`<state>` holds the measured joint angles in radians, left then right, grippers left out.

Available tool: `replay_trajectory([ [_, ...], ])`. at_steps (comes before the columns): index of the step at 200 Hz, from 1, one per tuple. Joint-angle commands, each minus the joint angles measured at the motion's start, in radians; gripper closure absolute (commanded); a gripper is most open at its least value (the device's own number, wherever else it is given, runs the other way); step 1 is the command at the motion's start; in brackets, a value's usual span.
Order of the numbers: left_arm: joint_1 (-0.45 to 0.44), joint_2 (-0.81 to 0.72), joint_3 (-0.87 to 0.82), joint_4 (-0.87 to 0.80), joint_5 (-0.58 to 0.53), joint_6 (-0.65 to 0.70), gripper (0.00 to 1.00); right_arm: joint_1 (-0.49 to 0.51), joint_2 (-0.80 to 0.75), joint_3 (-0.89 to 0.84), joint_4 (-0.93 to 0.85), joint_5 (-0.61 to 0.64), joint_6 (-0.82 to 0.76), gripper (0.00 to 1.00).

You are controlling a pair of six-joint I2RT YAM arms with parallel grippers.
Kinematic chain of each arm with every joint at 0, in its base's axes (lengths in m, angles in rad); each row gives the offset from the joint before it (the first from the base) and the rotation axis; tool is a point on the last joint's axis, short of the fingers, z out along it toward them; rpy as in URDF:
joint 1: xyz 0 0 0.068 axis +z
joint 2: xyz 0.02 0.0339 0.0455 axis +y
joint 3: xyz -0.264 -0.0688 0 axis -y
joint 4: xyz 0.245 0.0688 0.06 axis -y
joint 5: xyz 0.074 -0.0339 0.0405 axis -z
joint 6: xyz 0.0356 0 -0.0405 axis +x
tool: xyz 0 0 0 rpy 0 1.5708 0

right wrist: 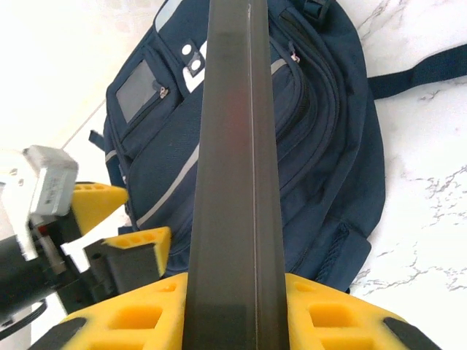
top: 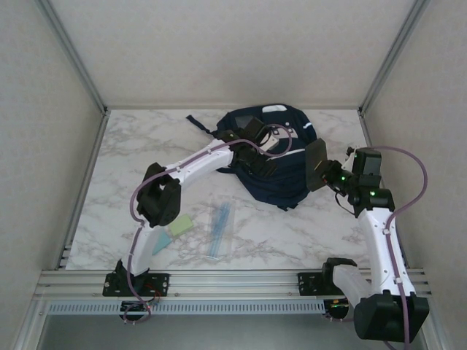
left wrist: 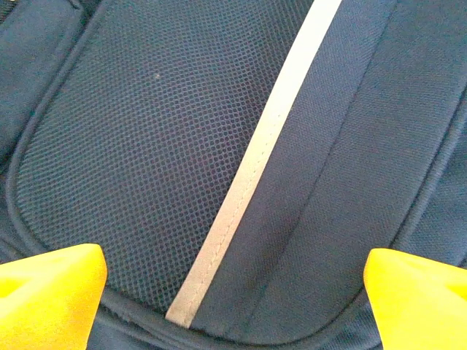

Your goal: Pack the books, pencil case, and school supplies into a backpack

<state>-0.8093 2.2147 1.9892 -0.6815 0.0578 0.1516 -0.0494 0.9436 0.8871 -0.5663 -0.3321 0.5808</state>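
Marble table (top: 292, 233): left hand (left wrist: 233, 295) spread over backpack (left wrist: 146, 146), label (right wrist: 193, 61) unreadable; right hand (right wrist: 233, 310) grips slab (right wrist: 233, 168).

Backpack (top: 286, 182) navy w/ white stripe (left wrist: 248, 189); table (top: 146, 146) wht-grey marble; fingers (left wrist: 44, 295) yellow; slab (right wrist: 233, 182) dark grey; pads (top: 180, 225) pale green + blue.

Table (top: 292, 233): white marble pattern, grey veins. Pale textured panels stood on three sides: back panel (top: 233, 51), left panel (top: 36, 146), right panel (top: 434, 109). Two aluminium posts, left post (top: 73, 55) and right post (top: 390, 58), rose from far corners of table. Slotted aluminium rail (top: 233, 281) ran along near table edge. Grey ribbed strip (top: 233, 308) lay just below rail.
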Motion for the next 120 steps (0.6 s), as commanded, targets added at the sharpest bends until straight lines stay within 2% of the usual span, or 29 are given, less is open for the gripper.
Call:
replay_trajectory([
  [1,-0.007,0.051,0.065,-0.063,0.005,0.062,0.10,-0.008,-0.028,-0.006,0.019,-0.050,0.000,0.86],
  [50,0.002,0.184,0.182,-0.109,-0.071,0.083,0.12,-0.010,-0.038,-0.004,0.020,-0.067,0.001,0.87],
  [65,0.001,0.204,0.241,-0.179,-0.023,0.061,0.13,-0.010,-0.043,0.002,0.009,-0.062,-0.005,0.87],
  [120,-0.020,0.069,0.160,-0.200,0.203,-0.024,0.10,-0.019,-0.044,0.004,-0.001,-0.057,-0.018,0.88],
])
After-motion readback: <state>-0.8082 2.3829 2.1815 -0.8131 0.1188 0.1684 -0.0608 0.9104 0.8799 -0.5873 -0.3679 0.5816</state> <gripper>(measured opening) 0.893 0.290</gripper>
